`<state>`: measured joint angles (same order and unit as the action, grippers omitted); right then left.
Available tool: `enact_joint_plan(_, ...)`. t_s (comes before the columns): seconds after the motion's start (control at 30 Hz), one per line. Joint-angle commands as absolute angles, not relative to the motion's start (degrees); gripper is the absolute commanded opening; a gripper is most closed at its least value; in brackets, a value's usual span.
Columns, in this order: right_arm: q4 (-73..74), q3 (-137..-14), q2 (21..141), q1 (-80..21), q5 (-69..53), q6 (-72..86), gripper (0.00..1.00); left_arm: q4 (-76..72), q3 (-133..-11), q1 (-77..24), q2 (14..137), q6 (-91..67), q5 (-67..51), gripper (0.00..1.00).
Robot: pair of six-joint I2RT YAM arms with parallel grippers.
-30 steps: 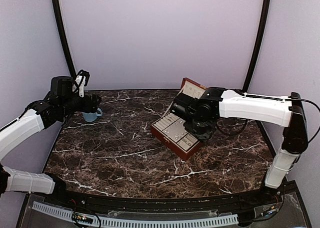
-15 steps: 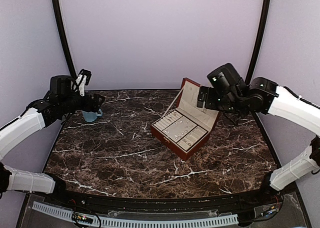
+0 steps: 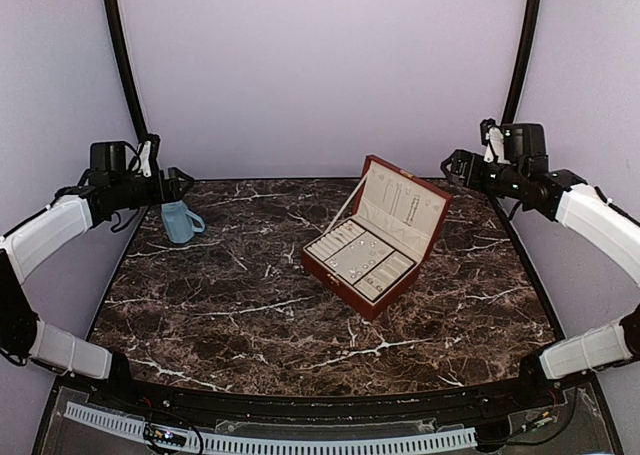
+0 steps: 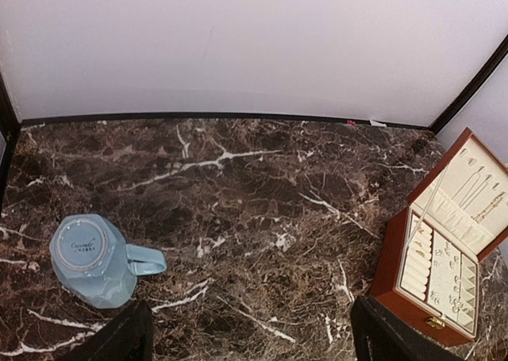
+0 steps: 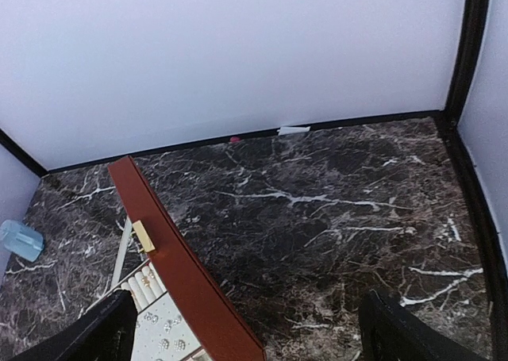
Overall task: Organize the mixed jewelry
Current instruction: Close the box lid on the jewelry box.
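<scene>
The mixed jewelry (image 3: 365, 263) shows as tiny metallic specks in the cream tray of the open red-brown box (image 3: 340, 280). Thin chains hang in the box's raised lid (image 3: 405, 200). The left wrist view catches the jewelry (image 4: 444, 262) at its far right, and the right wrist view has several small pieces (image 5: 163, 329) at its bottom left. My left gripper (image 3: 178, 183) (image 4: 254, 341) hovers open and bare at the back left, above the blue cup (image 3: 180, 222). My right gripper (image 3: 452, 165) (image 5: 246, 337) is raised at the back right, behind the lid, open with nothing in it.
The blue cup (image 4: 99, 258) has its printed base facing the left wrist camera and its handle pointing right. Dark marble table (image 3: 230, 305) spreads between cup and box. Black frame posts (image 3: 125, 65) and pale walls close in the back and sides.
My right arm has lifted off the box and swung back to the far right, its jaws opening wide. My left arm has moved only a little, still above the cup.
</scene>
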<state>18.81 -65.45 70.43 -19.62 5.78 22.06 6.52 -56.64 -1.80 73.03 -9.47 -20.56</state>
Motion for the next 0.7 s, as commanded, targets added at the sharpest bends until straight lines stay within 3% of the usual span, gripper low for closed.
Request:
enact_joint_plan(0.0,6.5,-60.0,70.5,-14.6,-16.4,21.1,0.99,6.9,-60.1,-1.7,69.5,-9.0,-21.3,0.89)
enact_joint_plan(0.2,-1.3,-53.9,69.8,-13.4,-25.3,22.4,0.99,6.1,-55.6,-1.7,67.0,-4.1,-13.0,0.89)
enact_joint_plan(0.67,-5.6,-46.8,68.8,-13.2,-35.1,22.1,0.99,7.5,-54.8,-1.7,65.9,-2.5,-8.7,0.89)
